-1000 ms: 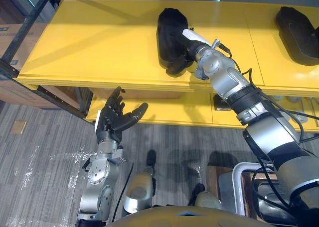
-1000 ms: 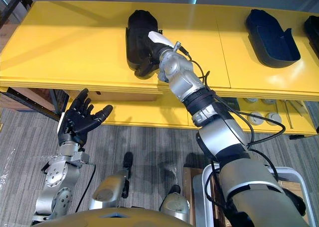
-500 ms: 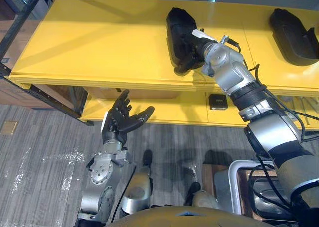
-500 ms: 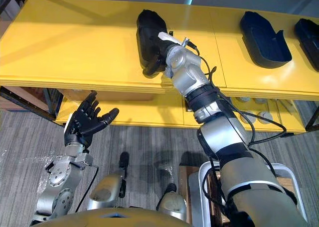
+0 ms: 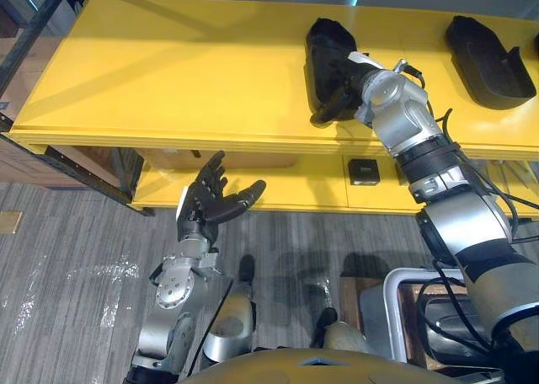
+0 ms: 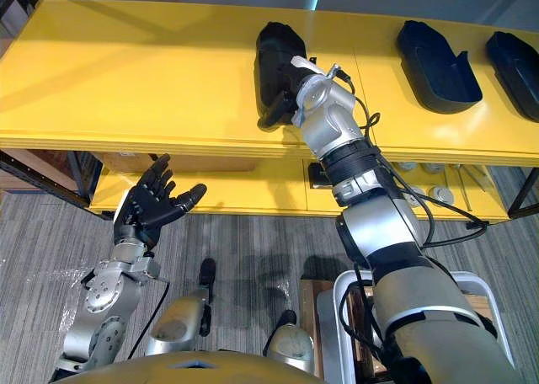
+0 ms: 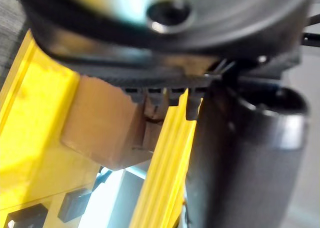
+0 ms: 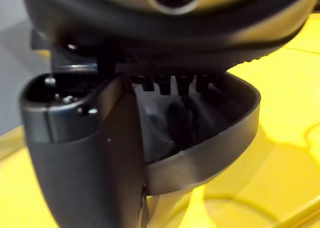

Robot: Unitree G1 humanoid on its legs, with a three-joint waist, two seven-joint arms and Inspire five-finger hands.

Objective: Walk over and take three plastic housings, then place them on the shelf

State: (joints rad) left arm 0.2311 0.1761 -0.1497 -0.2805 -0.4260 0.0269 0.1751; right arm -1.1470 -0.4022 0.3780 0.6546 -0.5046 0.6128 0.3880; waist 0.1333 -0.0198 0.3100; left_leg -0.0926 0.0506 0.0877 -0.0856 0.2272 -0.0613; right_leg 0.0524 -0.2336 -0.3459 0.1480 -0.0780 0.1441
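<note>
One yellow shelf (image 6: 126, 72) spans the reach ahead of both hands, and its top deck lies directly beneath the right fingers. Three plastic housings are over that deck. The nearer placed housing (image 6: 436, 57) and the farther placed housing (image 6: 515, 60) lie well apart from the right fingers, on their outboard side toward the shelf's right end.

The held housing (image 6: 276, 51) is in the right hand (image 6: 290, 93). The fingers (image 6: 274, 114) are spread open at its near end, and the right wrist view shows some of them reaching inside the shell. Its long axis runs straight away from the fingers toward the back of the deck, across the shelf's length. You cannot confirm from these views that its underside bears fully on the deck.

Base the release on that point: seat the housing first, then draw the fingers back along the long axis. The left hand (image 6: 150, 205), released with its fingers spread, hangs below the deck's front edge, well apart from the held housing. The right hand is the nearer.
</note>
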